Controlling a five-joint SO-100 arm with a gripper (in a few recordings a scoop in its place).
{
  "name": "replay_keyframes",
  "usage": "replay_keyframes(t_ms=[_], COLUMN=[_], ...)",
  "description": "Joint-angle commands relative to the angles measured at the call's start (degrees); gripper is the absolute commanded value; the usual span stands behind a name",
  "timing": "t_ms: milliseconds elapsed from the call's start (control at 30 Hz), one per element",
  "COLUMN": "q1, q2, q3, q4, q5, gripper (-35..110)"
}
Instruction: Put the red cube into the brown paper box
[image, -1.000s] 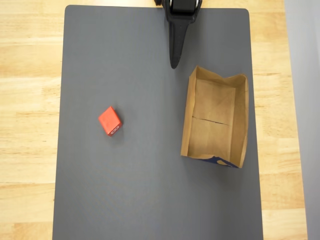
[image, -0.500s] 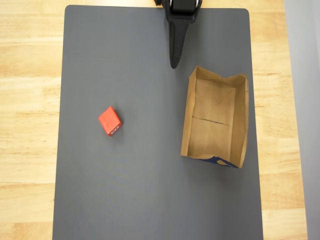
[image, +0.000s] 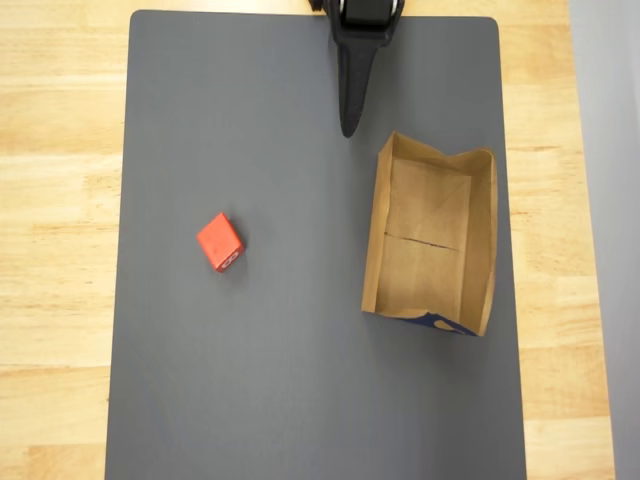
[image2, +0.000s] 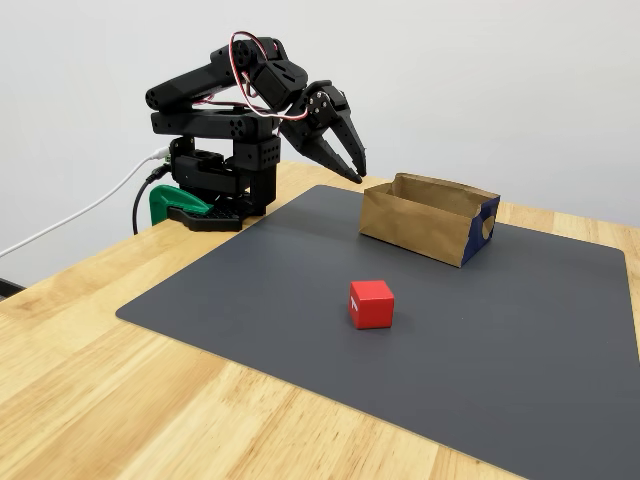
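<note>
The red cube (image: 220, 242) lies alone on the left half of the dark grey mat (image: 280, 380); in the fixed view the red cube (image2: 371, 303) shows a white mark on its front face. The brown paper box (image: 373, 240) stands open and empty on the mat's right side, with a blue patch at its near end; in the fixed view the brown paper box (image2: 410, 228) sits behind the cube. My black gripper (image: 347, 128) hangs above the mat's far edge, just left of the box's far corner. In the fixed view the gripper (image2: 358, 175) points downward, fingertips together, holding nothing.
The mat lies on a wooden table (image: 60, 200). The arm's base (image2: 210, 170) is fixed at the table's far edge with a green clamp (image2: 175, 203), and a white cable (image2: 80, 215) runs off to the left. A pale wall rises behind.
</note>
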Motion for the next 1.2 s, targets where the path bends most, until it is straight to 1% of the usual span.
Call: replay_keyframes(t_ms=[0, 833, 900, 967, 1033, 1100, 1167], q1=[0.97, 0.79, 1.14, 1.85, 2.99, 4.66, 6.42], q2=[-0.09, -0.09, -0.18, -2.29, -5.19, -8.09, -11.16], q3=[-0.09, -0.09, -0.35, -0.79, -1.05, -1.67, -3.43], q4=[-0.26, -0.26, 0.35, -0.62, -3.78, -6.94, -7.73], q5=[-0.97, -1.41, -1.67, -2.55, -4.13, -6.24, -9.14], gripper=[0, 0, 4, 4, 5, 5, 5])
